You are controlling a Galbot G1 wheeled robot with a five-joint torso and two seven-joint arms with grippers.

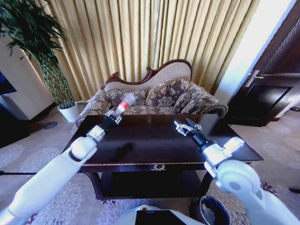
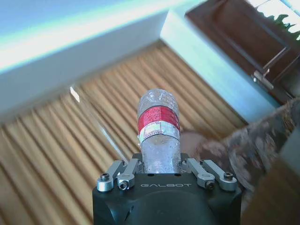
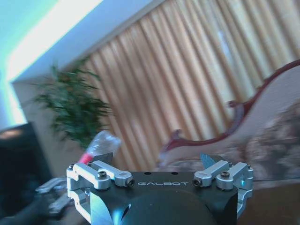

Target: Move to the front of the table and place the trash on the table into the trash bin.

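While the robot stands at the front of the table (image 1: 140,145), its left gripper (image 1: 114,115) hangs above the tabletop at centre-left of the head view, fingers closed on the bottle (image 1: 125,103). The bottle is clear, with a red label, and tilts up and away from the gripper toward the sofa (image 1: 159,96) behind the table. In the left wrist view the bottle (image 2: 158,131) rises straight out of the gripper (image 2: 161,171), pinched near its lower end between the metal fingers (image 2: 123,176), with curtains (image 2: 93,140) behind it.

The right gripper (image 1: 184,126) hovers over the table at centre-right of the head view, its fingers spread wide and holding nothing. The right wrist view shows that gripper (image 3: 157,161) open, its two fingertips (image 3: 213,161) well apart, with the bottle (image 3: 101,145) in the other gripper at lower left of the frame, before a potted plant (image 3: 75,110).

The bin (image 1: 211,211) sits on the carpet at the bottom of the head view, right of centre, just beside the table's front right leg and below the right arm.
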